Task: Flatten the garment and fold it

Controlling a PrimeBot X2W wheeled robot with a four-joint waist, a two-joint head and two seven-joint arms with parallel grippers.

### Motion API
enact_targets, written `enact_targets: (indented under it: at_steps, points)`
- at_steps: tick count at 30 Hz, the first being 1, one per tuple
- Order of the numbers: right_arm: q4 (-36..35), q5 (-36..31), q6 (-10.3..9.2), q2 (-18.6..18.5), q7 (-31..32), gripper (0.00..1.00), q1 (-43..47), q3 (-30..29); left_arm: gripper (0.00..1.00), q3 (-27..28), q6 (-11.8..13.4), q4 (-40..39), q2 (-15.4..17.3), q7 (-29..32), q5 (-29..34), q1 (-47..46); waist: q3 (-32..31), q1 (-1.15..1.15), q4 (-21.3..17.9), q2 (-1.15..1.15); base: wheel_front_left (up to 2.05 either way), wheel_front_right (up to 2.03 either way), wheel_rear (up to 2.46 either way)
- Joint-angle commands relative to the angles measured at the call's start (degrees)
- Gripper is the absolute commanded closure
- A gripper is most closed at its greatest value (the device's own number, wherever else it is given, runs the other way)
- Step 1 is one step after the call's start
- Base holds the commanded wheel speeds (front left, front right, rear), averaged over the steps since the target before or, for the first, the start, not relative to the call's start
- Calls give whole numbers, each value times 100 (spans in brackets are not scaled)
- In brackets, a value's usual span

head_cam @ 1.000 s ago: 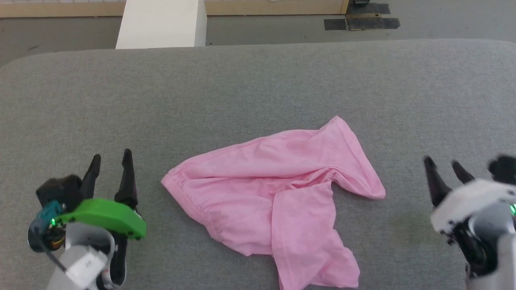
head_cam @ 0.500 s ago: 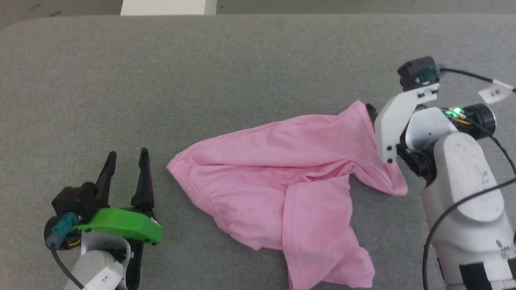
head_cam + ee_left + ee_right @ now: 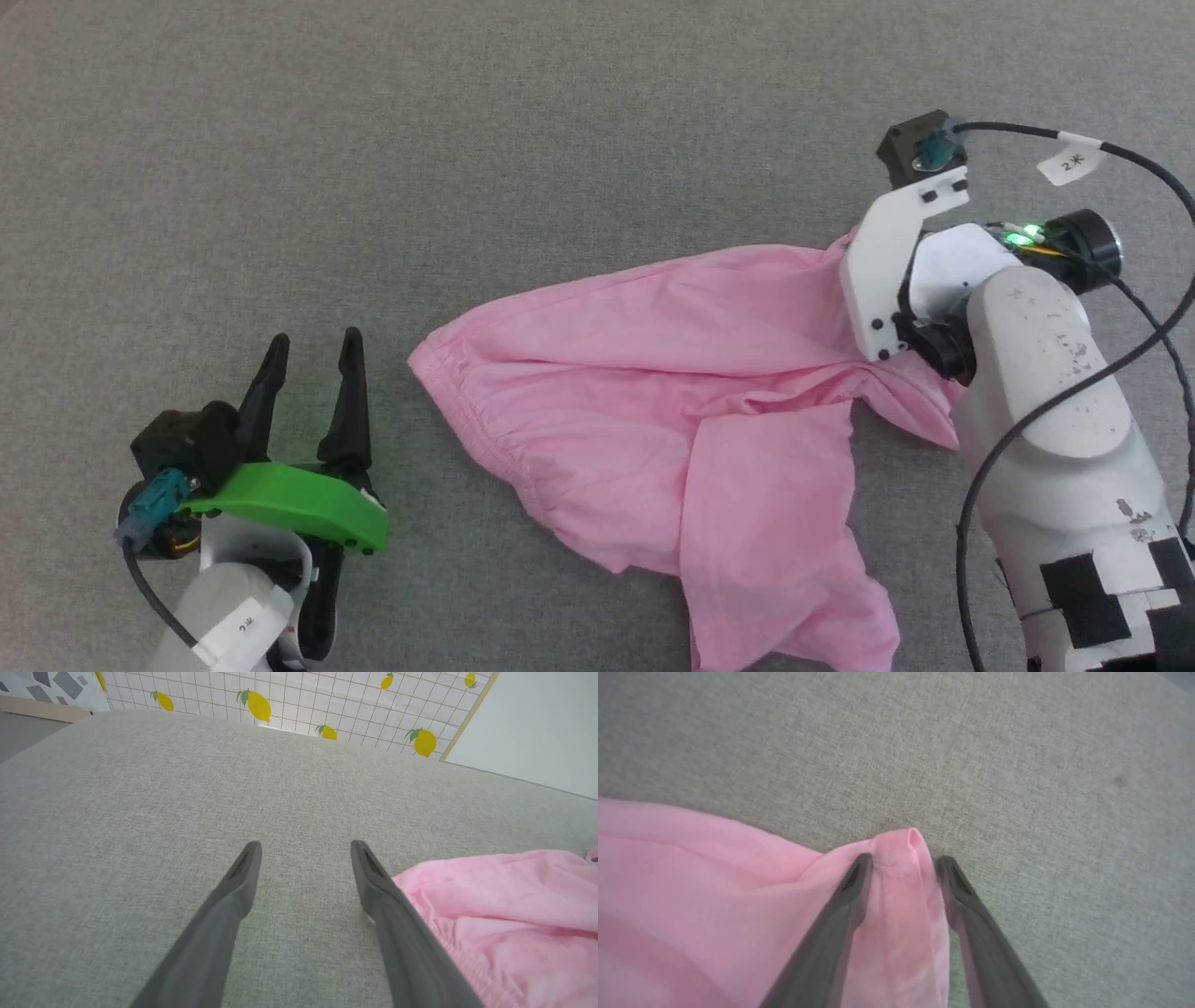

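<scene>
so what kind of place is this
Most likely an indoor robot test setup, not a lived-in home. A pink garment lies on a broad grey cloth-covered surface, a lemon-print grid backdrop stands beyond it, and a tagged cable runs across the scene.

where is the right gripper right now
On the right of the head view, the right gripper sits at the garment's far right corner on the grey surface, its fingers either side of the hem.
</scene>
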Motion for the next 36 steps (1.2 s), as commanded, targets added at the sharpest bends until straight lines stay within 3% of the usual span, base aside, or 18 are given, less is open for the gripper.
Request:
enact_targets:
  at_steps: [1,5,10,14,17,18,19,20,29,36]
  points:
    - [127,51,-9,-4,11,100,35,12,0,-29,-36,-59,7,81,-12,-93,-3,0,-30,0,0,0,0]
    - [112,137,-9,-4,-100,100,-42,35,0,-125,-33,-213,66,546,-96,-123,-37,0,-85,0,0,0,0]
    - [82,279,-9,-4,-204,100,-88,163,0,-380,-103,-342,203,1627,-310,-236,-78,0,-169,0,0,0,0]
    - [76,341,-9,-4,-256,100,-106,233,0,-544,-13,-295,292,2424,-397,-322,-70,0,-230,0,0,0,0]
    - [49,379,-9,-4,-308,100,-120,259,0,-569,5,-266,301,2538,-407,-424,-38,0,-266,0,0,0,0]
    - [42,387,-9,-4,-321,100,-117,272,48,-564,-11,-254,303,2488,-398,-467,-32,0,-278,0,0,0,0]
    - [38,396,-9,-4,-328,100,-113,283,79,-550,-22,-245,299,2432,-399,-502,-29,0,-287,0,0,0,0]
    - [34,404,-9,-4,-339,100,-107,295,100,-540,-39,-221,296,2386,-408,-528,-28,0,-299,0,0,0,0]
    - [10,403,-9,-4,-414,100,-71,264,100,-557,-93,-58,321,2518,-569,-512,-148,0,-342,0,0,0,0]
    - [-24,506,-9,-4,-469,100,-24,270,100,-404,-22,-213,261,2291,-667,-513,-259,0,-332,0,0,0,0]
